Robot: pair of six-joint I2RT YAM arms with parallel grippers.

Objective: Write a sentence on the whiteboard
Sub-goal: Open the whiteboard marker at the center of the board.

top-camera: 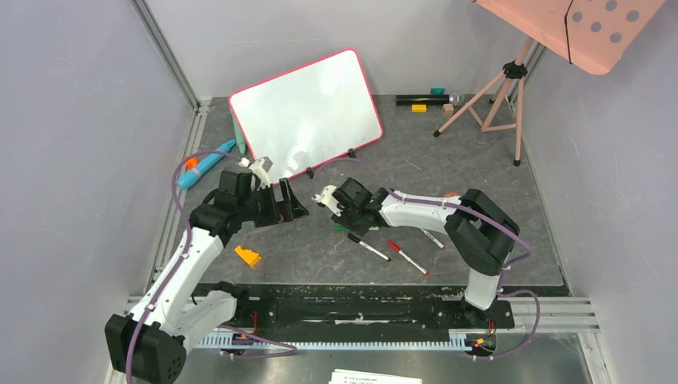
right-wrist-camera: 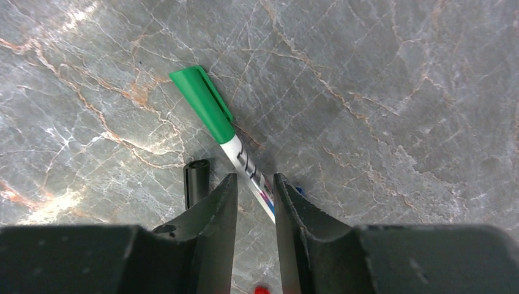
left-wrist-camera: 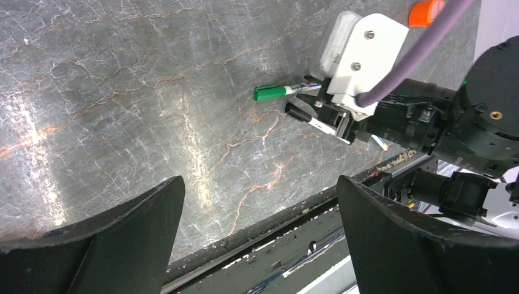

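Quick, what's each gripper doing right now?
Left gripper: open, holding nothing.
Right gripper: set narrowly around the green marker lying on the table; whether it grips yet cannot be told.

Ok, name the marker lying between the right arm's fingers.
The green-capped marker: its white barrel runs between the right fingers. The black-capped marker lies just outside them, and the red marker farther off.

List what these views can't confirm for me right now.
- Right wrist: the green marker runs between the fingers of the right gripper, which hide its rear end and whether it is clamped.
- Top: glare on the whiteboard could mask faint writing.
- Top: the bottom edge cuts off a printed sheet; text too small.
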